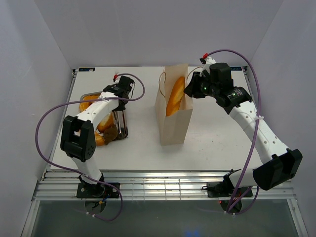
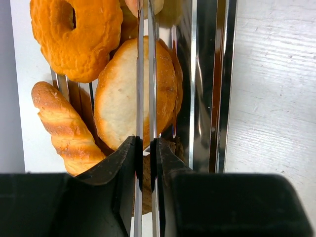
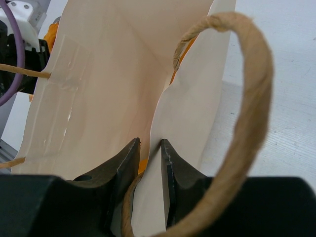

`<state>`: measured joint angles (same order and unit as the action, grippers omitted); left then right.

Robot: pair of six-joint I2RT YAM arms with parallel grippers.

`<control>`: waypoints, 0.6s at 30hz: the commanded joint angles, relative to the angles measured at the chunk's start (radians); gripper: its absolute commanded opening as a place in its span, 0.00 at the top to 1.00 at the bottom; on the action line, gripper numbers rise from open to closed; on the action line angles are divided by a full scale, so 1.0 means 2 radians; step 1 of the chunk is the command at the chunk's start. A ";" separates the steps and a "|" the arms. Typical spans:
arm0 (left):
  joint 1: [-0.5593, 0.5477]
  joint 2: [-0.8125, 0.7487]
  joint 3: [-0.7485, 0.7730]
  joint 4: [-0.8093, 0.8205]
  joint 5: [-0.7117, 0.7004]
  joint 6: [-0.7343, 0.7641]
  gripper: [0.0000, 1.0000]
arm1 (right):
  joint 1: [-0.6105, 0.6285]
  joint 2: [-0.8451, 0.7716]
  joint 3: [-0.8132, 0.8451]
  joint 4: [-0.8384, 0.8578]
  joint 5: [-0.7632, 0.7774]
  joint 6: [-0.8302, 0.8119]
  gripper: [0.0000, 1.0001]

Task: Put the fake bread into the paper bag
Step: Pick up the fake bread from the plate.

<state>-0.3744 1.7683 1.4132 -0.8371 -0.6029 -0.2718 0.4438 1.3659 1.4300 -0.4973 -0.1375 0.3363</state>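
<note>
Overhead, the tall cream paper bag (image 1: 174,123) stands with a glossy golden baguette (image 1: 176,96) inside. Our left gripper (image 2: 147,143) pinches silver metal tongs (image 2: 144,74) over an oval roll (image 2: 118,98), which may slip. Our right gripper (image 3: 150,145) straddles the bag's wall; tugging could topple it.

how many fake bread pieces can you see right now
At least 5: a long loaf standing in the paper bag, and a ring donut, an oval roll, a twisted roll and a dark brown round piece in the steel tray. More may be hidden in either.
</note>
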 commanded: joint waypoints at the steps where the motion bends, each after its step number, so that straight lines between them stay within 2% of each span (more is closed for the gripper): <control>1: -0.001 -0.057 0.005 0.005 0.002 -0.001 0.97 | 0.002 -0.010 0.004 0.013 -0.001 -0.002 0.70; 3: -0.001 -0.070 0.007 0.001 0.004 -0.003 1.00 | 0.002 -0.009 0.007 0.012 -0.001 -0.002 0.70; 10: -0.001 -0.116 0.031 -0.029 0.022 -0.012 1.00 | 0.002 -0.007 0.008 0.010 0.000 -0.001 0.70; 13: -0.001 -0.138 0.050 -0.048 0.059 -0.022 1.00 | 0.002 -0.007 0.011 0.008 0.003 -0.002 0.70; 17: -0.001 -0.194 0.096 -0.058 0.138 -0.044 1.00 | 0.003 -0.006 0.022 0.001 0.007 -0.007 0.70; 18: -0.001 -0.205 0.103 -0.056 0.179 -0.058 1.00 | 0.003 -0.005 0.026 -0.001 0.009 -0.009 0.70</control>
<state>-0.3752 1.4918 1.5253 -0.9497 -0.4145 -0.3260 0.4438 1.3659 1.4307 -0.4992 -0.1333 0.3347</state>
